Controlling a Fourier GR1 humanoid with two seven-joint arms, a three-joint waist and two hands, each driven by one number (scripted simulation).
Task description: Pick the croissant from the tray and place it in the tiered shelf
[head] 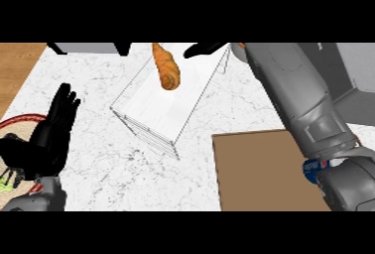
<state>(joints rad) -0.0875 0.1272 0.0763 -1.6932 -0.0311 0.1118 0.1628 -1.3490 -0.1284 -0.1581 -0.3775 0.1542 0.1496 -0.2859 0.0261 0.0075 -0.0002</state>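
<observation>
Right hand (207, 48) at far edge, just right of croissant (166, 68), fingers unclear, can't tell. Croissant lies on tiered shelf (157, 116) top. Likely light, flaky, crushable: hold mid-body sides. Left hand (51, 130) rests spread, near-left.

1. White marbled tabletop (95, 149), grey veins all over.
2. Strip of wood surface (15, 69) at the far left.
3. Red-rimmed basket (22, 121) at the left edge, mostly hidden.
4. Grey box (88, 48) at the top edge.
</observation>
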